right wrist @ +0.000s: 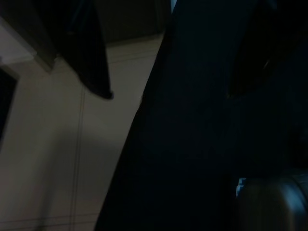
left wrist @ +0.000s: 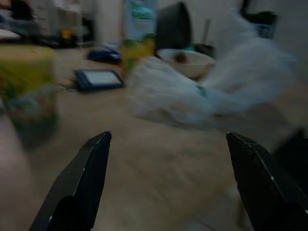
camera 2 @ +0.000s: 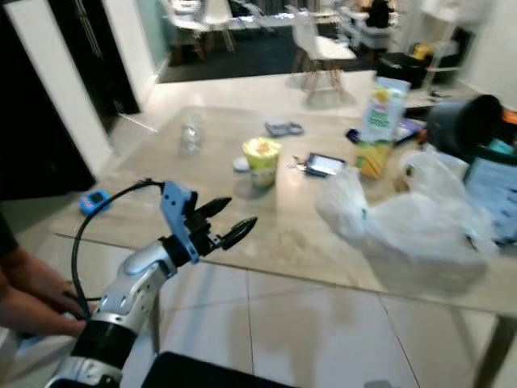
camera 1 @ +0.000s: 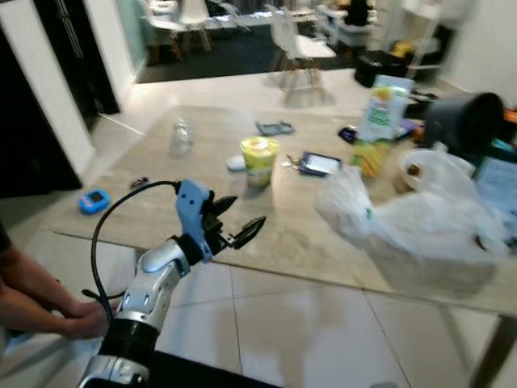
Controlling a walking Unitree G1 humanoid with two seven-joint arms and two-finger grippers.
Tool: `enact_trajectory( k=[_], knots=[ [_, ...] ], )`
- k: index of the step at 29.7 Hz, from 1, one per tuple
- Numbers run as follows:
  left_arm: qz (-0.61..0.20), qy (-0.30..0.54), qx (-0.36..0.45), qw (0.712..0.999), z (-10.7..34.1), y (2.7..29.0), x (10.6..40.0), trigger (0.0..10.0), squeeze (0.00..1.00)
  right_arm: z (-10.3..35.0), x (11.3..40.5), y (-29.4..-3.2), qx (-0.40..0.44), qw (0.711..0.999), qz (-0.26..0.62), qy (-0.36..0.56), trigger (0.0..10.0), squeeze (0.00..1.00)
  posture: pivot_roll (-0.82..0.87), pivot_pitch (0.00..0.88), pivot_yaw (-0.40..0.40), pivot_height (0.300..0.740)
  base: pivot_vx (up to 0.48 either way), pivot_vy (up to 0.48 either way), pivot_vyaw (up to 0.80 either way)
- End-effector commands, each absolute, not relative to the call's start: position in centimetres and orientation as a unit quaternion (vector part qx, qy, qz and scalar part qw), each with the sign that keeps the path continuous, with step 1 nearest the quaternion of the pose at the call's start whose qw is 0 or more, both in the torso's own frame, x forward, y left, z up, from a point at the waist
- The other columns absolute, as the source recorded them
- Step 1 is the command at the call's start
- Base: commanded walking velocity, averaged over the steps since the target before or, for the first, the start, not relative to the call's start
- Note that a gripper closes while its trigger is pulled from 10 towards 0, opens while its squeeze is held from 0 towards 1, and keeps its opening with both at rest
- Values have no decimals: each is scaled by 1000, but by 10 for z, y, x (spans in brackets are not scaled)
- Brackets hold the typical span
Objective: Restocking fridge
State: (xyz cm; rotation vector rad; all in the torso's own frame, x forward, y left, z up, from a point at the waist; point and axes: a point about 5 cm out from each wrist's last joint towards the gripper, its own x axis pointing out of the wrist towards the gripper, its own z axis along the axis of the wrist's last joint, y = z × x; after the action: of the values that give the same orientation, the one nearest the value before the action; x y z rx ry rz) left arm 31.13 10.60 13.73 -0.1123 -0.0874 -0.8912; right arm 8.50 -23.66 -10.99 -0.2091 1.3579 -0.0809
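A beige table [camera 1: 299, 234] holds groceries: a yellow-lidded cup [camera 1: 258, 159], a tall green and yellow juice carton [camera 1: 380, 113], a clear bottle [camera 1: 182, 136] and a crumpled white plastic bag [camera 1: 420, 222]. My left gripper [camera 1: 245, 212] hovers over the table's near edge, open and holding nothing, a short way in front of the cup. In the left wrist view the left gripper [left wrist: 168, 135] points across the tabletop toward the bag [left wrist: 192, 96], with the cup [left wrist: 26, 82] off to one side. The right gripper [right wrist: 168, 95] moves in the dark, fingers apart.
A phone [camera 1: 321, 163], keys, a white bowl [camera 1: 428, 170] and a black pot [camera 1: 464, 121] lie further back on the table. A small blue gadget [camera 1: 94, 200] sits at its left corner. A person's hands [camera 1: 48, 311] are low at my left. White chairs [camera 1: 299, 48] stand beyond.
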Motion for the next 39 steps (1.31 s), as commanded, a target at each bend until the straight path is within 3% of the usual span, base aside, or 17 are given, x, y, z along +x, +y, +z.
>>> enact_trajectory(
  k=[1,10,15,17,23,29,34,36,39],
  knots=[
    [-435,-35,-52,898,135,104,310,10000,0,-110,89,-233,-91,777,-35,622,10000,0,77,0,33,740,-375,0,0],
    [-437,12,-43,899,109,101,303,10000,0,-110,89,-233,-90,777,-35,622,10000,0,75,0,30,740,-146,0,0],
    [-426,91,-36,899,70,105,293,10000,0,-110,89,-232,-89,777,-35,622,10000,0,76,0,30,740,0,0,0],
    [-396,160,-30,904,35,117,281,10000,0,-110,89,-232,-88,777,-35,622,10000,0,76,0,30,740,0,0,0],
    [-351,227,-20,909,4,134,265,10000,0,-110,88,-232,-87,777,-35,622,10000,0,74,0,31,740,0,0,0],
    [-220,360,-25,906,-50,175,219,10000,0,-110,89,-232,-85,779,-35,621,10000,0,73,0,27,740,0,0,0],
    [-173,403,-21,898,-65,187,199,10000,0,-110,90,-233,-84,779,-36,620,10000,0,75,0,23,740,0,0,0],
    [-128,454,-15,882,-81,200,172,10000,0,-109,91,-233,-86,779,-34,620,10000,0,74,0,22,740,0,0,-584],
    [-105,484,-12,869,-89,206,153,10000,0,-109,92,-233,-87,780,-34,619,10000,0,73,0,20,740,0,0,-769]
  ],
)
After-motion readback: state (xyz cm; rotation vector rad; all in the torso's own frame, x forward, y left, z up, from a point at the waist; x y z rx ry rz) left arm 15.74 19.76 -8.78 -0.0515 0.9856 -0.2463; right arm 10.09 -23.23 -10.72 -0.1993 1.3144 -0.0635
